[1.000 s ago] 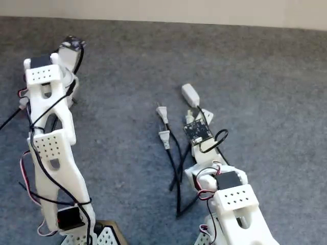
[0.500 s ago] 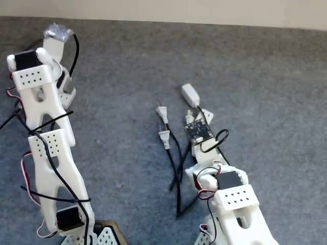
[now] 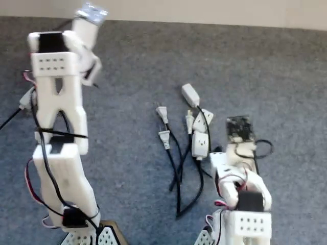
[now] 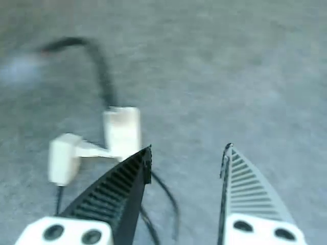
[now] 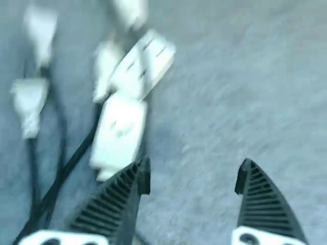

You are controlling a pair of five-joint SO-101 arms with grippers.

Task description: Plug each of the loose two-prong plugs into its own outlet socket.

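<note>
The right claw hung spread and empty, just beside the nearer outlet socket. Within the last second its arm had drawn back off the cluster, uncovering that socket and a second outlet socket to the high view. The left claw also gaped, holding nothing, its arm having swung up and across. A white connector on a black cable lay ahead of it. The farther two-prong plug and nearer two-prong plug lay loose on the grey mat, near the sockets and unmoved. Neither seemed plugged in yet, though the sockets now looked reachable. No lettering was legible anywhere.
</note>
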